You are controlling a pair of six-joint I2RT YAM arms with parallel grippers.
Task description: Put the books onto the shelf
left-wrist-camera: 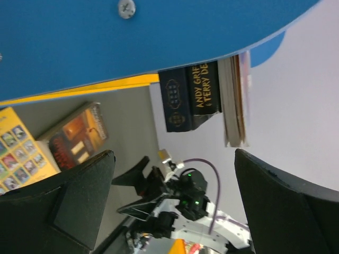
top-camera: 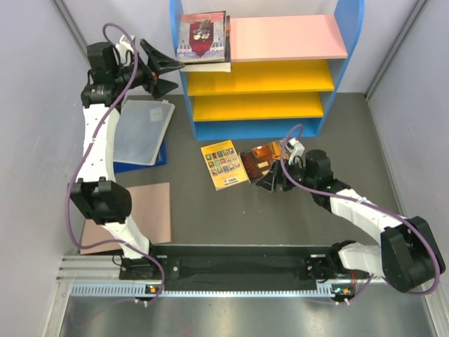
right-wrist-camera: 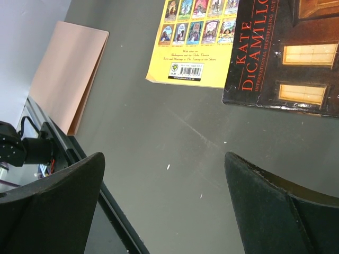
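Note:
The blue-framed shelf (top-camera: 344, 63) stands at the back, and a stack of books (top-camera: 205, 38) lies on the left end of its pink top board. Their spines (left-wrist-camera: 189, 98) show in the left wrist view beyond the blue side panel (left-wrist-camera: 132, 37). On the table lie a yellow book (top-camera: 223, 164) (right-wrist-camera: 196, 37) and a dark orange-glow book (top-camera: 258, 159) (right-wrist-camera: 291, 58), side by side. My left gripper (top-camera: 165, 74) (left-wrist-camera: 175, 201) hangs open and empty just left of the stack. The right gripper (top-camera: 270, 181) (right-wrist-camera: 164, 211) is open over bare table at the dark book's near edge.
A translucent plastic folder on a blue board (top-camera: 144, 130) lies left of the shelf. A brown cardboard sheet (top-camera: 151, 210) (right-wrist-camera: 66, 69) sits at the near left. Grey walls close in both sides. The arms' base rail (top-camera: 238, 270) runs along the near edge.

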